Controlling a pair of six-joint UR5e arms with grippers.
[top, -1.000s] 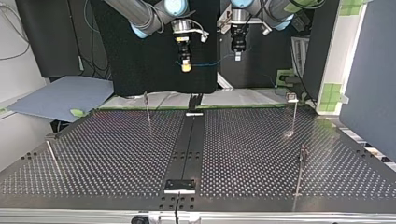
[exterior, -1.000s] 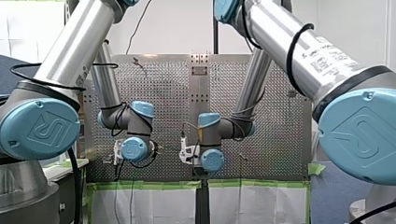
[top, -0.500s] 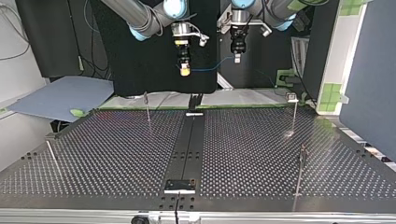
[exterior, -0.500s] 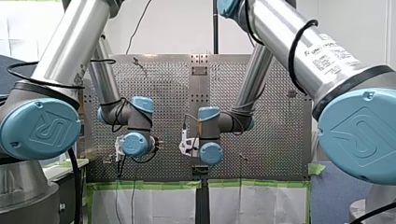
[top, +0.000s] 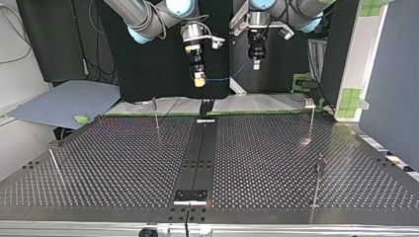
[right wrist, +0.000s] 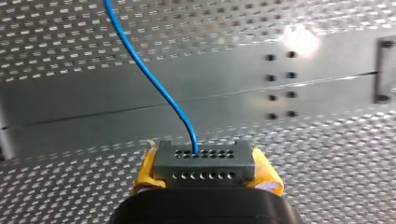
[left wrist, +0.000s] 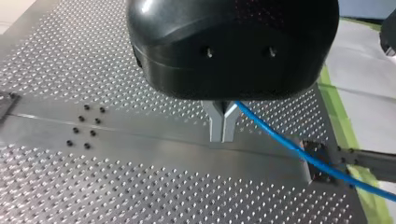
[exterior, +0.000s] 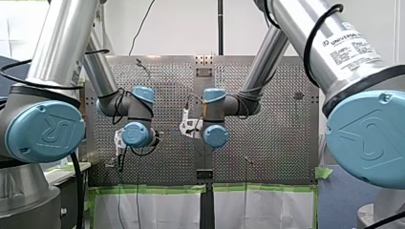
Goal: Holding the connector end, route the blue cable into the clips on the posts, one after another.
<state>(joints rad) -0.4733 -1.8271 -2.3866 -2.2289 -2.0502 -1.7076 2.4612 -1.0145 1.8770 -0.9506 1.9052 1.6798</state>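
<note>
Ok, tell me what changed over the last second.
Both arms moved: in the front view their wrists climbed; in the top view my right gripper and my left gripper drifted slightly rightward. Unchanged: connector and blue cable still gripped, posts bare.

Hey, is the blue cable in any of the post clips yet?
Out. The blue cable spans the air from the connector in my right gripper to my left gripper, clear of the posts.
</note>
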